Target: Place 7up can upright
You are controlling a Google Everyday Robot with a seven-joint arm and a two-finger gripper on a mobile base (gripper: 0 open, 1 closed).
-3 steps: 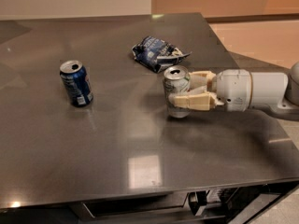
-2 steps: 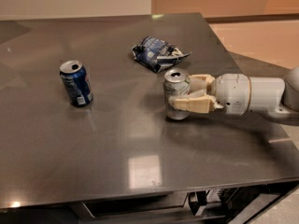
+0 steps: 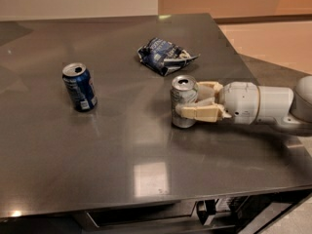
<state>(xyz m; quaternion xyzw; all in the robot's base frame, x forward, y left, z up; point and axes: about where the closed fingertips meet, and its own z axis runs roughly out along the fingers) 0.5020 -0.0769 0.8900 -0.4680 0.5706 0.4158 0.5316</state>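
Note:
The 7up can [image 3: 183, 94] is a silver can standing upright on the steel table [image 3: 146, 174], right of centre, its opened top facing up. My gripper [image 3: 189, 101] reaches in from the right and is opening around the can. One beige finger [image 3: 199, 112] lies across its near side, and the other finger [image 3: 209, 87] sits behind it. The can's base appears to rest on the table top.
A dark blue soda can [image 3: 79, 86] stands upright at the left. A crumpled blue-and-white snack bag [image 3: 163, 55] lies just behind the 7up can. The table's right edge runs under my white arm [image 3: 263, 104], and the front edge is close below.
My gripper has lowered a little with the 7up can in it, bringing the can down to the table surface. The blue can and the bag have not moved.

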